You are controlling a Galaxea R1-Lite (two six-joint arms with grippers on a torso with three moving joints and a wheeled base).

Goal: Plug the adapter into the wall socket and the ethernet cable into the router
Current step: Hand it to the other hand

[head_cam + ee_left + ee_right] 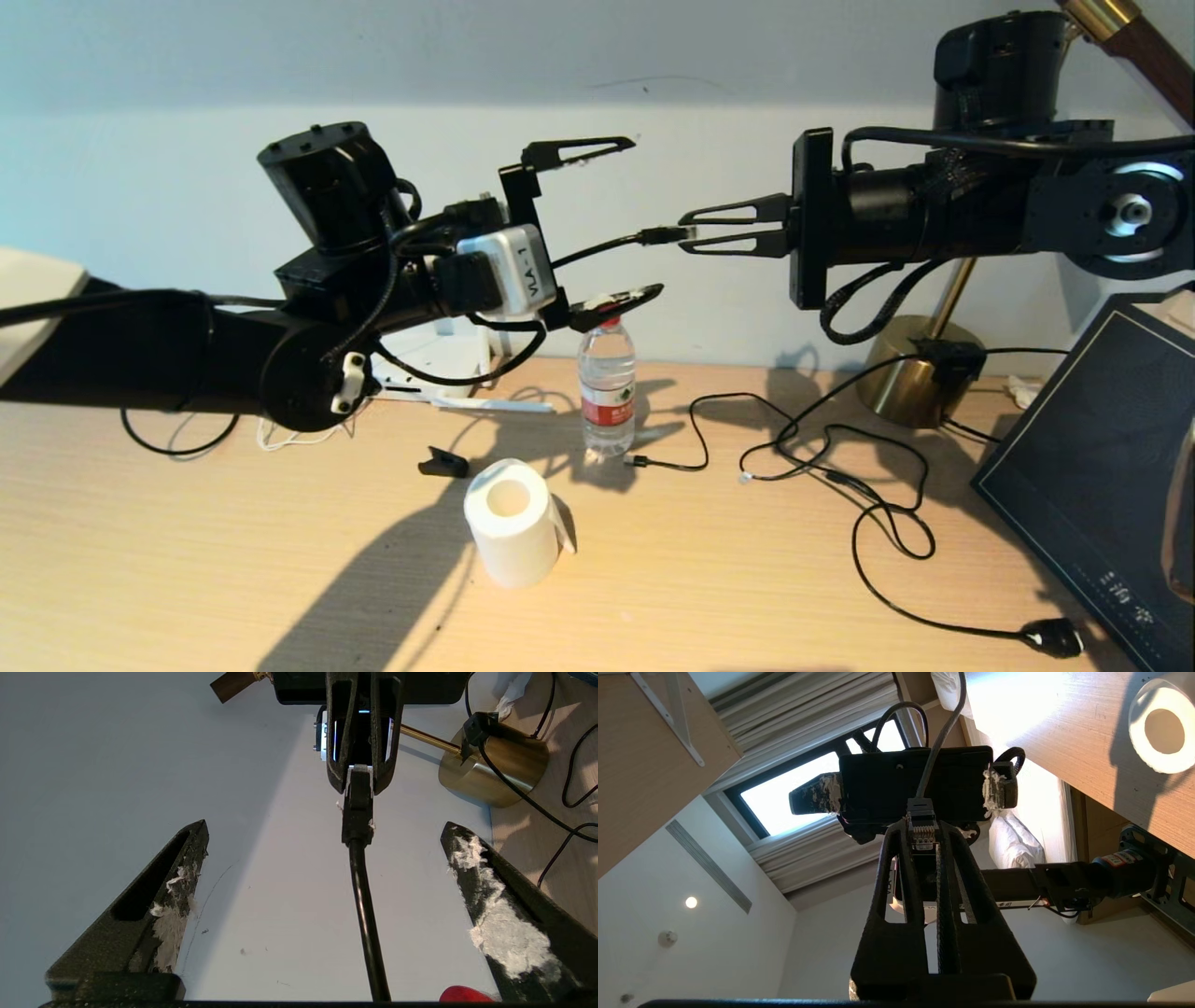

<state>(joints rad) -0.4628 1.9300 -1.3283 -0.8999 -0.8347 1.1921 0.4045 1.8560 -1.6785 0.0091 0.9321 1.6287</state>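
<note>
Overhead, I see the wooden counter stretching below both raised arms, with a dark framed board leaning at its right edge and a brass lamp base near the back right. My left gripper hangs above the middle of the counter with its jaws spread wide and the cable loose between them, facing my right gripper. My right gripper is clamped shut on the clear-tipped plug of the ethernet cable, held in the air above the back of the counter; the black cable runs from that plug toward the left arm. Lower down, a white paper roll stands near the counter's middle, just in front of a small water bottle. A thin black cord loops across the right half of the counter, ending in a black plug near the front right edge.
</note>
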